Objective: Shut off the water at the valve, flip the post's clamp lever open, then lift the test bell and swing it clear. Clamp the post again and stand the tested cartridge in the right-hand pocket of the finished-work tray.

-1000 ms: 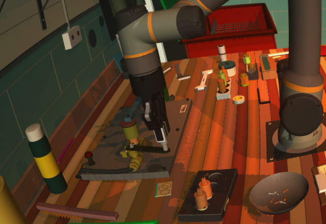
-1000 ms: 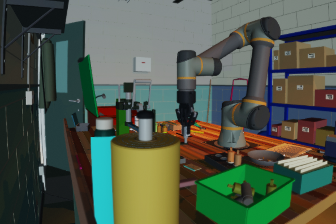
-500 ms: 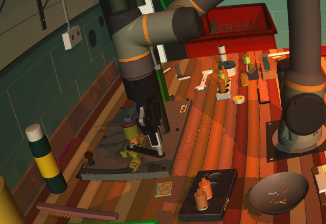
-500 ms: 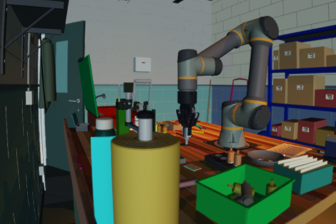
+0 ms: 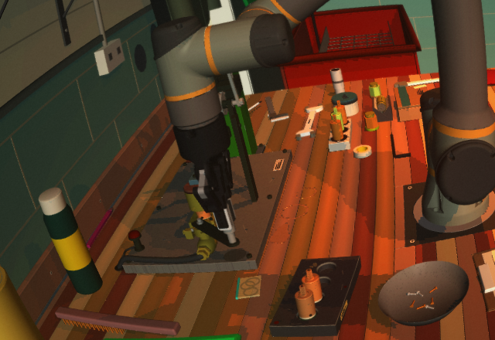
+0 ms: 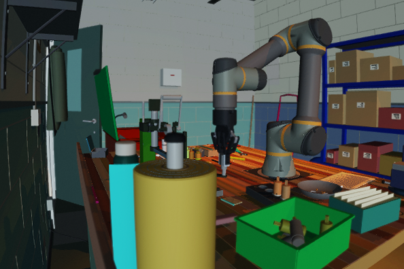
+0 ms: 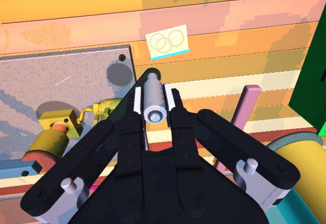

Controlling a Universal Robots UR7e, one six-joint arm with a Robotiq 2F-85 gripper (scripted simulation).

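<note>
On the grey fixture plate (image 5: 208, 212) at the bench's left side sits the yellow water valve (image 5: 204, 244), its dark lever arm reaching out to a grey upright handle (image 7: 153, 102) over the plate's front corner. A yellow test bell (image 5: 194, 200) with an orange-topped cartridge stands on a yellow block (image 7: 59, 120) just behind the valve. The green post (image 5: 239, 128) rises at the plate's far edge. The black finished-work tray (image 5: 318, 294) lies on the bench in front, with two orange cartridges in it. My gripper (image 5: 228, 228) (image 6: 223, 166) (image 7: 153, 99) points down at the valve and is closed around the grey valve handle.
A red-knobbed lever (image 5: 136, 238) and a black hose sit at the plate's left front corner. A card with rings (image 5: 248, 287) lies just in front of the plate. A green and yellow bottle (image 5: 68, 240), a pink bar (image 5: 116, 320), a grey dish (image 5: 424, 290) and a green bin (image 6: 294, 234) surround it.
</note>
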